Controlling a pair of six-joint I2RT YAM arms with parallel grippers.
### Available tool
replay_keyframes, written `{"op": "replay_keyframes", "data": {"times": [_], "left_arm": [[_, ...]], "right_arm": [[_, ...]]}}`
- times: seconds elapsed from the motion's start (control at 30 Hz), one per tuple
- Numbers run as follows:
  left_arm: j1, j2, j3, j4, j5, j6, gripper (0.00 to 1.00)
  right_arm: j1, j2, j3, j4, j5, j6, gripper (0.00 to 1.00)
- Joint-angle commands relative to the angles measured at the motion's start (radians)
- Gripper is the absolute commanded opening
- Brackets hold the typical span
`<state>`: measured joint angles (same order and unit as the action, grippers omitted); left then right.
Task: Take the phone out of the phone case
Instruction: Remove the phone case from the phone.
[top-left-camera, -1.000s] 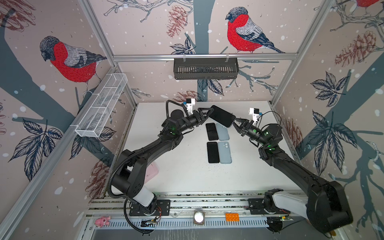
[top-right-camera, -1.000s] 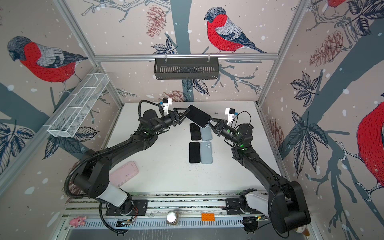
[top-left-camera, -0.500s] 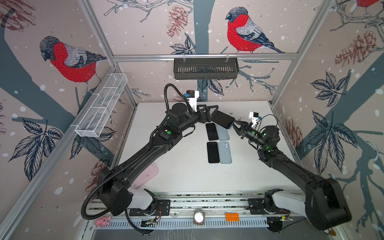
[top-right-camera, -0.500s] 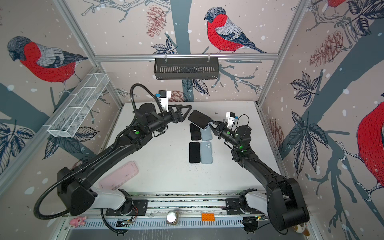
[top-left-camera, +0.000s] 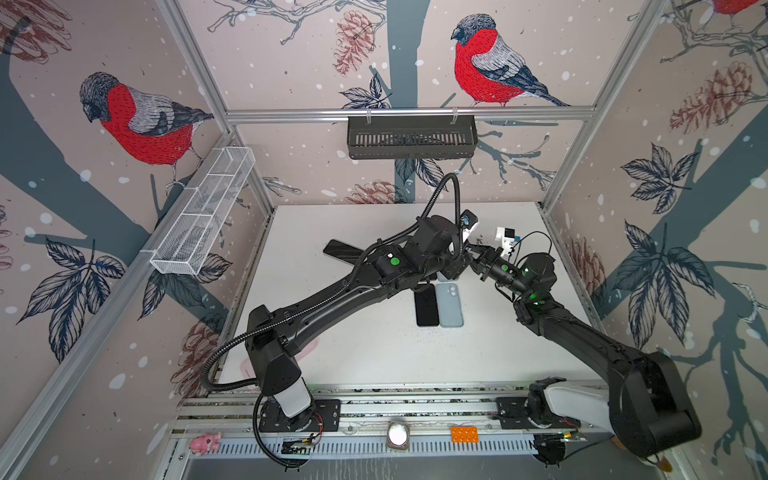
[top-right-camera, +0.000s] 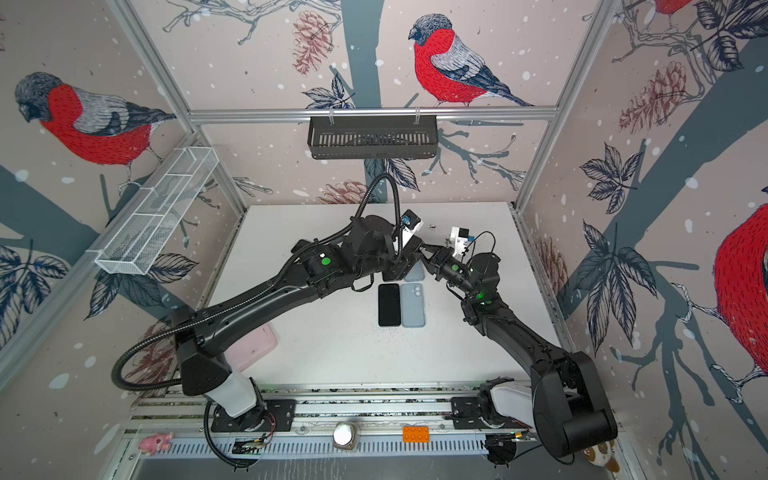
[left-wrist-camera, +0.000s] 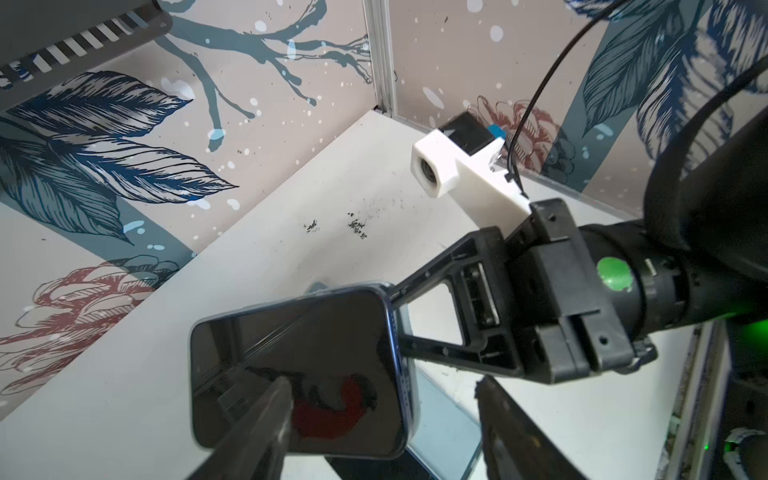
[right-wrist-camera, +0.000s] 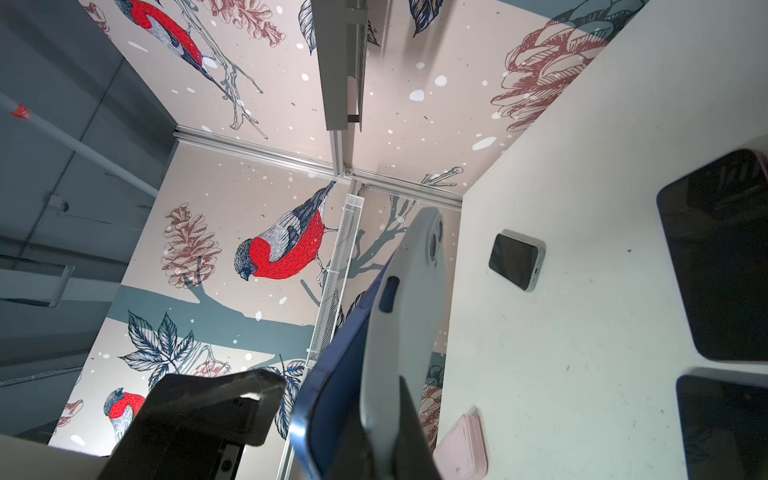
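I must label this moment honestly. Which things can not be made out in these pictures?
- Both top views: the held phone cannot be picked out under the left arm.
- Left wrist view: the bottom edge cuts the left gripper; whether it touches the phone is unclear.
- Right wrist view: the right gripper hides the near end of the case.
- In a top view, the left arm hides most of the pink case.

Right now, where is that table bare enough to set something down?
Bare: the front strip of the table between the black phone and front rail, and the rear strip along the back wall. Crowded: mid-table, where left end effector and right end effector meet at the held phone.
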<state>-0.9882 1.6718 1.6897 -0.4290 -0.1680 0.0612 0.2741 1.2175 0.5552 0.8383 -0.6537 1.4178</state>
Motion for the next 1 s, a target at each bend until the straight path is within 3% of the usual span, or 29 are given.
{"op": "replay_keyframes", "data": {"times": [0.0, 0.27, 0.6, 0.87, 0.97], "left_arm": [[-0.002, 0.01, -0.001, -0.005, -0.072, 0.044, 0.67], [-0.002, 0.04, -0.014, 0.004, -0.081, 0.055, 0.63], [-0.009, 0.066, -0.024, 0.019, -0.255, 0.074, 0.53], [-0.02, 0.056, -0.073, 0.072, -0.386, 0.114, 0.32], [-0.024, 0.039, -0.098, 0.098, -0.373, 0.136, 0.25]], "right_arm": [[0.003, -0.003, 0.0, 0.065, 0.008, 0.008, 0.0], [0.007, -0.007, -0.003, 0.063, 0.012, 0.006, 0.0], [0.026, -0.01, -0.012, 0.068, 0.02, 0.006, 0.0], [0.05, -0.012, -0.009, 0.055, 0.04, -0.002, 0.0], [0.058, -0.012, -0.008, 0.048, 0.048, -0.009, 0.0]]}}
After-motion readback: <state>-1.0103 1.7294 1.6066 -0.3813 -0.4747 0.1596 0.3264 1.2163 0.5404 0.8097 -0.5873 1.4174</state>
